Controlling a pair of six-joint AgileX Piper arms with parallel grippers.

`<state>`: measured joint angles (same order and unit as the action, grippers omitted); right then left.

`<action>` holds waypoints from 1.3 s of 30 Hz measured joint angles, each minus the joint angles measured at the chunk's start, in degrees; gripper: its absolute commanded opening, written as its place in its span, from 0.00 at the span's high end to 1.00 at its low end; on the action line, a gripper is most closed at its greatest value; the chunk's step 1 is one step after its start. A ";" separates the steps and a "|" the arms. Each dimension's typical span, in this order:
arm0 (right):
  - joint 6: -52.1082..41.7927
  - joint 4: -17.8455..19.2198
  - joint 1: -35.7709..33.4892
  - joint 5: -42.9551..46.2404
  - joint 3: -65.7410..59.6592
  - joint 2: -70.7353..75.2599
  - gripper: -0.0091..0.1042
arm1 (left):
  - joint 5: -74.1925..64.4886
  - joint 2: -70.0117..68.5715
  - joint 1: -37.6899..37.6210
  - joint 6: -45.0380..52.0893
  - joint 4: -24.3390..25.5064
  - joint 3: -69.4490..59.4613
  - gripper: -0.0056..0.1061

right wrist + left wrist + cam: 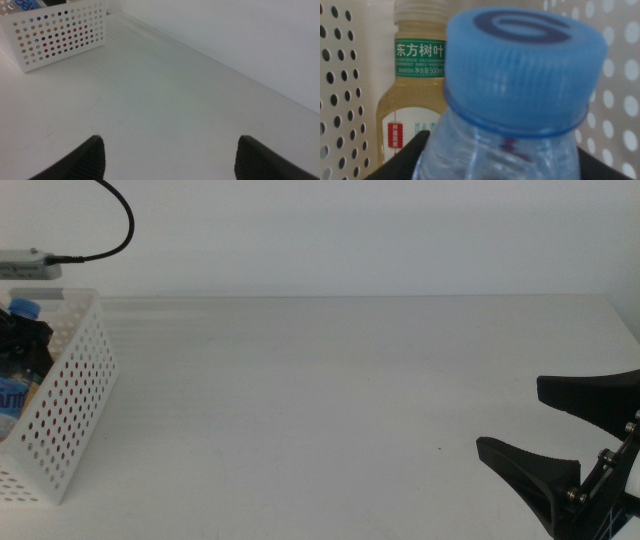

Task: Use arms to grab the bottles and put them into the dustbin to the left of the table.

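Left claw clamped on the water bottle inside the dustbin

The left claw (500, 160) gripped the blue-capped water bottle (520, 90) within the white perforated dustbin (75, 410) at the worktop's (330, 400) left edge. The yellowish bottle (412, 95) with a green neck band stood just behind it. The right claw (585, 435) waited near the worktop's right side, its jaws wide apart.

Bottles (520, 100) inside white dustbin (70, 410)
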<state>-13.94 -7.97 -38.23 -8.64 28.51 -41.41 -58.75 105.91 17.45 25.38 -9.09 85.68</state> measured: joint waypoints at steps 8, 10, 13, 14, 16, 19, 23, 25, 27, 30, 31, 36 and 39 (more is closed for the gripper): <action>0.00 0.00 0.00 0.00 0.00 0.00 0.32 | 0.54 0.54 0.00 0.06 0.01 0.56 0.14; 0.00 0.00 0.00 0.00 0.00 0.00 0.32 | 0.43 0.27 0.00 -0.54 0.56 1.10 0.14; 0.00 0.00 0.00 0.00 0.00 0.00 0.32 | 0.15 -1.11 -0.05 -2.42 0.36 1.30 0.14; 0.00 0.00 0.00 0.00 0.00 0.00 0.32 | 0.11 -1.88 -0.05 -3.06 0.06 1.36 0.14; 0.00 0.00 0.00 0.00 0.00 0.00 0.32 | 0.04 -3.71 -0.32 -3.63 -0.43 1.53 0.14; 0.00 0.00 0.00 0.00 0.00 0.00 0.32 | 0.28 -7.28 -1.63 -3.81 -0.51 1.53 0.14; 0.00 0.00 0.00 0.00 0.00 0.00 0.32 | 2.78 -13.78 -4.85 -3.94 -0.95 -1.04 0.14; 0.00 0.00 0.00 0.00 0.00 0.00 0.32 | 5.23 -18.24 -6.48 -4.05 -2.06 -3.97 0.14; 0.00 0.00 0.00 0.00 0.00 0.00 0.32 | 8.97 -23.19 -7.95 -4.05 -3.36 -8.02 0.14; 0.00 0.00 0.00 0.00 0.00 0.00 0.32 | 14.83 -30.44 -9.69 -4.05 -5.15 -14.16 0.14; 0.00 0.00 0.00 0.00 0.00 0.00 0.32 | 16.19 -32.48 -10.13 -4.05 -5.50 -15.87 0.14; 0.00 0.00 0.00 0.00 0.00 0.00 0.32 | 20.65 -44.01 -12.24 -4.16 -7.82 -24.31 0.14; 0.00 0.00 0.00 0.00 0.00 0.00 0.32 | 20.34 -49.23 -12.46 -4.04 -9.33 -26.99 0.14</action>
<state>-13.94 -7.97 -38.23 -8.64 28.51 -41.41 -38.41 56.68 5.00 21.33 -18.41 58.69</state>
